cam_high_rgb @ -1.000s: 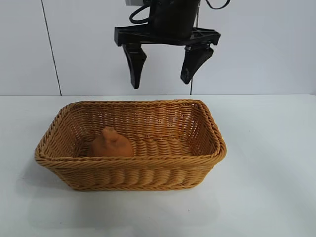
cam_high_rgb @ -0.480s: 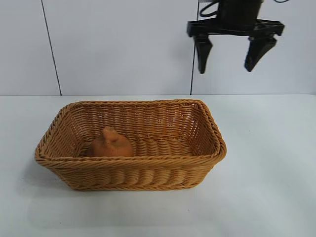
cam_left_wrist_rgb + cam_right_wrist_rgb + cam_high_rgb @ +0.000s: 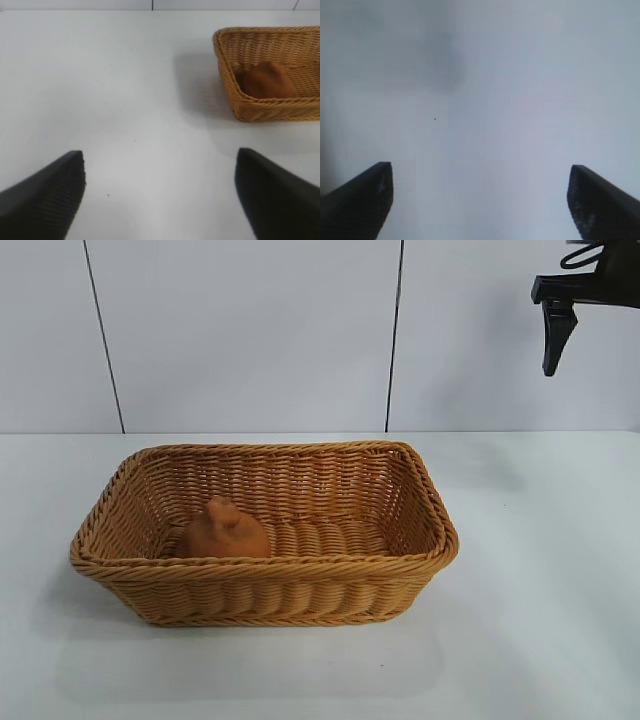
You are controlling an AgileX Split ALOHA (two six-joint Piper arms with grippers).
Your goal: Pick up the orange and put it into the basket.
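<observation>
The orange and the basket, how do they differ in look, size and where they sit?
The orange is a solid, lumpy, dull brownish-orange fruit with a bump on top; the basket is hollow tan woven cane with a braided rim. The orange is far smaller than the basket. The orange lies inside the basket, near its left end in the exterior view, while the basket rests on the white table. Both are warm brown-orange, and no gripper touches either.

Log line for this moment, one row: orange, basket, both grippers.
orange: in basket, left end | right gripper: open, empty, high at exterior view's right edge, off basket | left gripper: open, empty, over bare table
</observation>
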